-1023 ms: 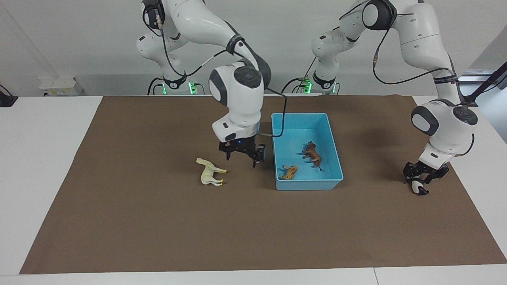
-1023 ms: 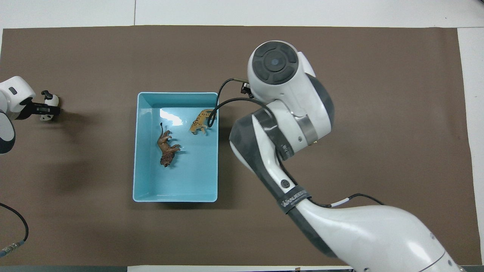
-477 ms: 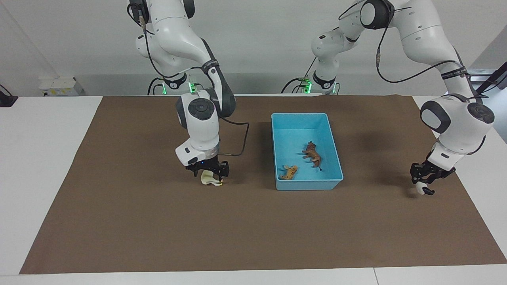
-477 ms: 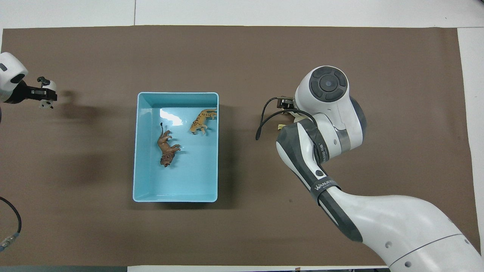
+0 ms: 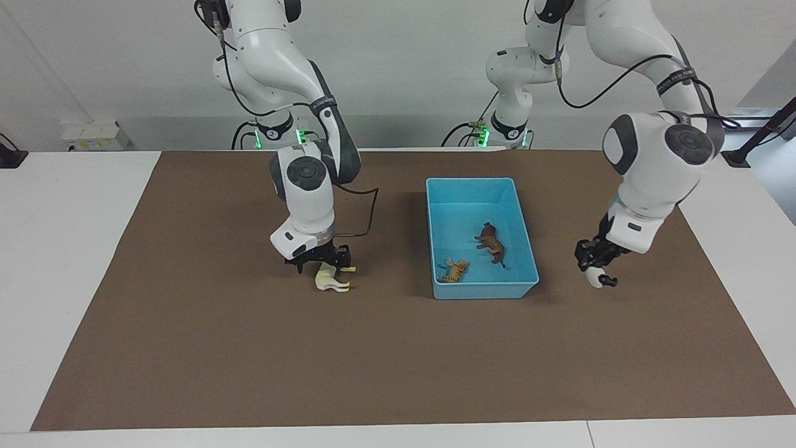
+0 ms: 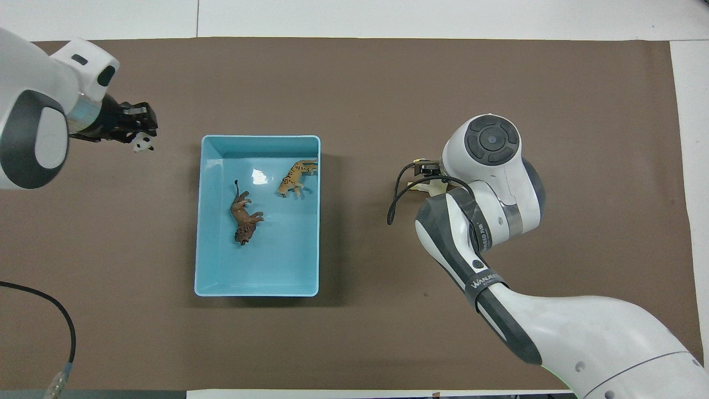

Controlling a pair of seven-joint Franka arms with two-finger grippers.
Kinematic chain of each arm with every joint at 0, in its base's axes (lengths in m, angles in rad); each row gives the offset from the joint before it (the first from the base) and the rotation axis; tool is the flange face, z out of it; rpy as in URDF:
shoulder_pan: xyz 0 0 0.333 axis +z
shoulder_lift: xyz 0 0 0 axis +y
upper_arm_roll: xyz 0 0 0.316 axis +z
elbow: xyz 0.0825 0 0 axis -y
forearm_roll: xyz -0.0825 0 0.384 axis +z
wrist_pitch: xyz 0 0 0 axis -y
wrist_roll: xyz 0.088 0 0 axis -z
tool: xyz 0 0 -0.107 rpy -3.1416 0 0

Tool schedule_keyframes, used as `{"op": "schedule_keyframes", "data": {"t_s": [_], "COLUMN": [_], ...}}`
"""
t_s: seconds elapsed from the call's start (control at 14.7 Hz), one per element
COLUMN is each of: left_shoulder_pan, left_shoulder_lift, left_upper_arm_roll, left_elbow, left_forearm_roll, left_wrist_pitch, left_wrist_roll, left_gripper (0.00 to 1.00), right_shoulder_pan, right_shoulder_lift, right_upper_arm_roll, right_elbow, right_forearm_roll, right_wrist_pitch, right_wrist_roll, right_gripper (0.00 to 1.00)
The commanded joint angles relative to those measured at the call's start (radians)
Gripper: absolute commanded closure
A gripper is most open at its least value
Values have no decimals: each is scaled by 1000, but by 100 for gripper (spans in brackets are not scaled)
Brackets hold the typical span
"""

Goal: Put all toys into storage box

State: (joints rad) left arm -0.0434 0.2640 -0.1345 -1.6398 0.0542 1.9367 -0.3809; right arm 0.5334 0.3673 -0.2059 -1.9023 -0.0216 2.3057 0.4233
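The light-blue storage box (image 5: 476, 181) stands mid-table, also in the overhead view (image 6: 257, 137). In it lie the orange striped tiger (image 5: 454, 270) (image 6: 296, 176) and the brown animal (image 5: 491, 244) (image 6: 243, 219). The cream-white horse (image 5: 333, 281) lies on the mat toward the right arm's end; only a sliver of it (image 6: 427, 188) shows from overhead. My right gripper (image 5: 320, 264) is down over the horse's back, fingers apart on either side of it. My left gripper (image 5: 594, 269) (image 6: 138, 133) is shut on the black-and-white panda (image 5: 598, 279) (image 6: 143, 145), held above the mat beside the box.
A brown mat (image 5: 398, 373) covers the white table. The right arm's wrist and cable (image 6: 396, 194) hang over the mat beside the box. The left arm's own cable (image 6: 61, 316) hangs in view at the edge.
My left gripper has carried the panda from the mat's end toward the box and higher. My right gripper moved from beside the box to the horse and has settled down onto it.
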Motion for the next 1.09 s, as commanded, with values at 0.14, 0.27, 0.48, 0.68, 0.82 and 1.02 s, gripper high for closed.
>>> {"op": "schedule_keyframes", "data": {"t_s": [0.14, 0.27, 0.48, 0.68, 0.82, 1.02], "left_shoulder_pan": [-211, -260, -318, -309, -303, -227], "left_shoulder_lift": [-136, -198, -238, -235, -230, -227], "left_upper_arm_roll": [21, 22, 22, 24, 29, 29], "left_elbow": [-211, -384, -532, -522, -483, -349], "left_forearm_roll": [-5, -5, -5, -4, -4, -2], "left_wrist_pitch": [-10, 173, 297, 280, 266, 121], "left_wrist_roll": [-265, -291, -335, -323, -320, -232], "left_gripper": [100, 100, 100, 17, 0, 0], "right_shoulder_pan": [-6, -4, -3, 20, 23, 23], "right_shoulder_lift": [8, 15, 15, 15, 15, -4], "right_upper_arm_roll": [13, 13, 13, 14, 13, 14], "right_elbow": [-75, -81, -97, -75, -20, 118], "right_forearm_roll": [-3, -3, -3, 5, 5, 6], "right_wrist_pitch": [136, 156, 189, 169, 95, -88], "right_wrist_roll": [-25, -25, -21, 18, 31, 32], "right_gripper": [0, 0, 98, 100, 100, 100]}}
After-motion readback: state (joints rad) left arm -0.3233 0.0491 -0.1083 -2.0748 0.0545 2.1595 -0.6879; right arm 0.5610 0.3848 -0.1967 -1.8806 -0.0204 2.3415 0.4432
